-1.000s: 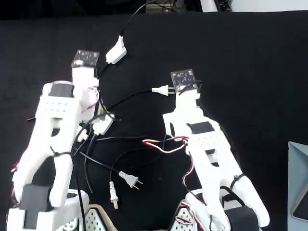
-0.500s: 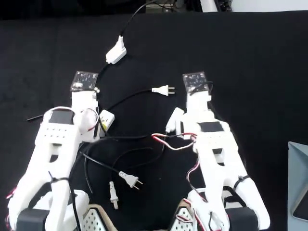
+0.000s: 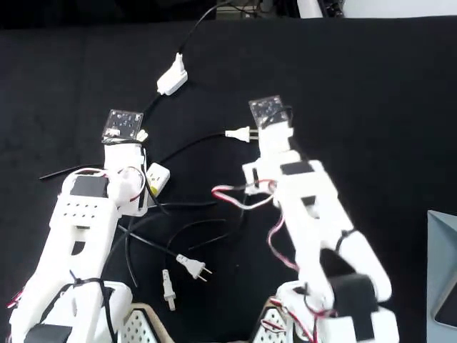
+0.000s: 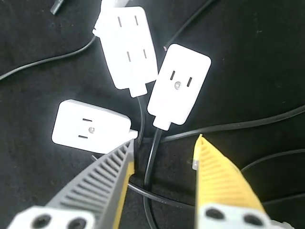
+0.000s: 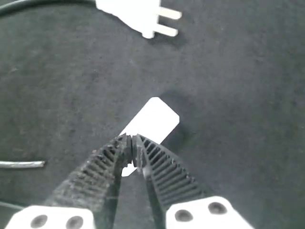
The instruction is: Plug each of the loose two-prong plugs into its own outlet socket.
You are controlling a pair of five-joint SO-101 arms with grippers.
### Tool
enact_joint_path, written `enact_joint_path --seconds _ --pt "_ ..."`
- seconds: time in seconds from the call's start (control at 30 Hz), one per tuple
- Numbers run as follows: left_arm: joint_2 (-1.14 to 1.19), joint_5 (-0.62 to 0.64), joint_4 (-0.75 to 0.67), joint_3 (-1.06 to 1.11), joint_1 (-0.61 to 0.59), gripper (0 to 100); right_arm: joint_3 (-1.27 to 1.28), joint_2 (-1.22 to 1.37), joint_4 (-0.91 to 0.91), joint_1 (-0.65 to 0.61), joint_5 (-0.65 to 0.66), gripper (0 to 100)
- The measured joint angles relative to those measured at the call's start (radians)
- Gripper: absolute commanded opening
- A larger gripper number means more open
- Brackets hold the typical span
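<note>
High view: white plug (image 3: pixel 238 133) lies just beside right arm (image 3: pixel 307 207), prongs toward it. 2nd plug (image 3: pixel 191 266) and 3rd plug (image 3: pixel 168 288) lie loose nr the bases among black cords (image 3: pixel 178 236).

Left wrist view: left gripper (image 4: pixel 164 142) hangs half open, holding nothing, over cords. Three white sockets (image 4: pixel 180 86) lie close together just beyond its tips.

Right wrist view: right gripper (image 5: pixel 129 142) jaws all but closed, pinching small white tab (image 5: pixel 155 119); white plug apart, on the cloth.
</note>
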Motion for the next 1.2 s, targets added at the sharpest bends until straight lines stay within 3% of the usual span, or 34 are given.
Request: enact_joint_path --seconds 0.2,0.43,0.8,1.2 --pt "-0.002 0.0 -0.002 0.012 0.0 20 -0.034 0.025 0.11 0.109 0.0 2.5" --pt "-0.002 0.0 -0.002 0.012 0.0 20 -0.032 0.023 0.16 0.11 0.002 2.5" --pt "-0.002 0.0 -0.002 0.012 0.0 20 -0.032 0.023 0.077 0.112 0.002 2.5" --pt "-0.002 0.0 -0.002 0.012 0.0 21 -0.068 0.015 0.008 -0.216 -0.006 2.2"
